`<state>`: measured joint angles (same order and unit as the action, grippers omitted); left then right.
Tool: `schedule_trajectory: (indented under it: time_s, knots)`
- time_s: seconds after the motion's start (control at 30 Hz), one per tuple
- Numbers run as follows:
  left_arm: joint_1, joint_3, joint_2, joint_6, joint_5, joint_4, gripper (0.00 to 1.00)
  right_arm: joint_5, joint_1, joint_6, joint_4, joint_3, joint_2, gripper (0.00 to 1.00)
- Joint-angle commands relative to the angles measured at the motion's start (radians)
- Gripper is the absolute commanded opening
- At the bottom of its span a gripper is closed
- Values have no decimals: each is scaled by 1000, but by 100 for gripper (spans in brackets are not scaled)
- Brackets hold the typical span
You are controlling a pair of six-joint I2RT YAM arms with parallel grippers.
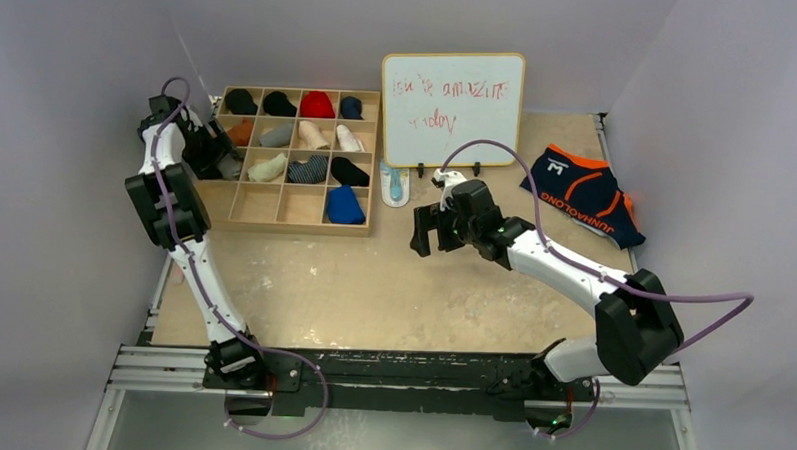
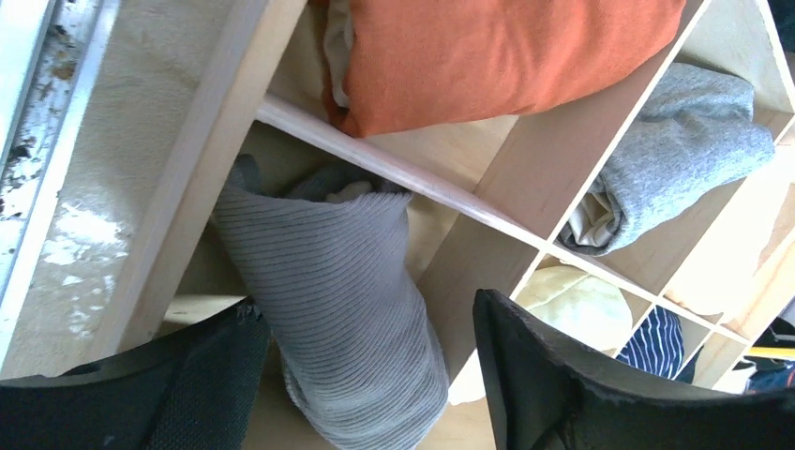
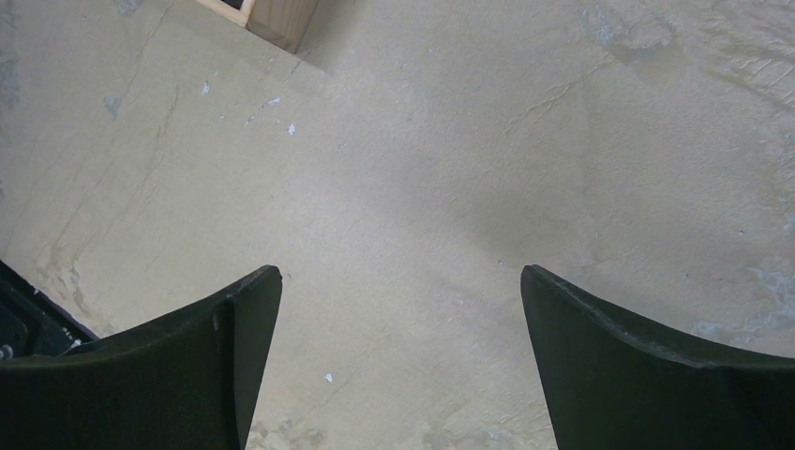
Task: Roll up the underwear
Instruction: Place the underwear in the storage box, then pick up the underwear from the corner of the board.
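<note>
The left gripper [image 2: 367, 309] stands open around the grey underwear [image 2: 328, 272] in a tray [image 2: 534, 178] compartment (left of frame); the right gripper [image 3: 401, 277] is open over the table [image 3: 422, 141].

Left claw [image 2: 370, 309], right claw [image 3: 401, 272]: both agape

Plain grey walls [image 1: 81, 34], beige tabletop [image 1: 372, 284], whiteboard [image 1: 452, 107] at back

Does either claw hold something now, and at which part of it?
Nothing is held. The left claw stands open around the grey rolled underwear in the wooden tray, one finger clear of it. The right claw is open over bare table.
</note>
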<state>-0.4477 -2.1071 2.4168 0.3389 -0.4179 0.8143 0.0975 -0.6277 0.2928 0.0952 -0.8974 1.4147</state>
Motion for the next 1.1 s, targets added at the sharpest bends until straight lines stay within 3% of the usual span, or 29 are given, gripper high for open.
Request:
schedule_trajectory:
  time_s: [0.0,0.4,0.67,0.93,1.07]
  knots:
    - [-17,-13,-67,-20,78,49,76,9,3,-16,14,-35,-15,99]
    - [-3,63,-211,-22,90,33,84,-3,3,-13,10,-29,-19,99]
    - [42,248,-428,0,108,-92,86,-240,43,-58,62,-81,-29,99]
    - [192,587,-754,62,49,-317,94,-338,291,-19,91,-147,13,99]
    - [332,793,-909,133,5,-487,94,-331,467,35,90,-187,86,98]
